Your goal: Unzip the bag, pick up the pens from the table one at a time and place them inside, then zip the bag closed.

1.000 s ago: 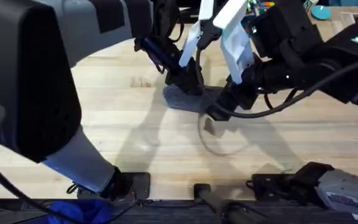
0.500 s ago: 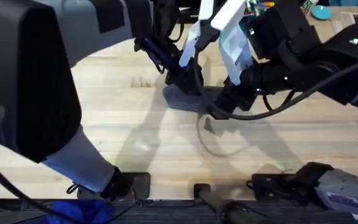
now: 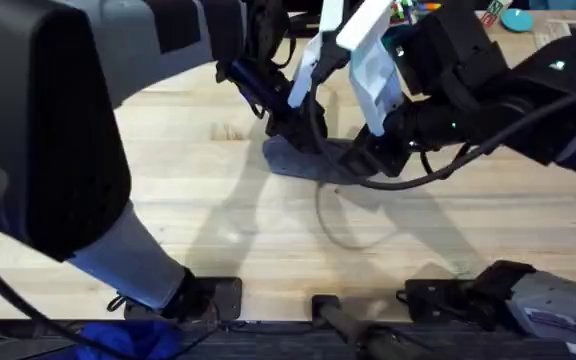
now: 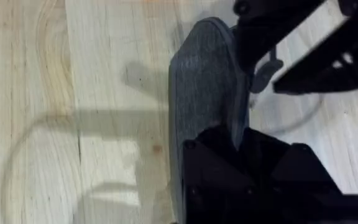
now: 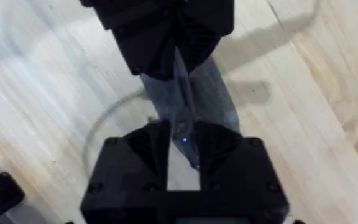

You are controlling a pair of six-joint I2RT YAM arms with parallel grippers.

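The bag (image 3: 303, 160) lies mid-table (image 3: 218, 220), left gripper (image 4: 241, 134) clamped on one end, right gripper (image 5: 183, 138) closing on its zipper ridge. I'd hold the end firm and pull straight along the seam.

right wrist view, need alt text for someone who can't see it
The right gripper is closing on the top edge of the blue-grey bag lying on the wooden table. The left gripper grips the same edge from the far end, facing it.

Black arms, apparently white-paneled wrists.
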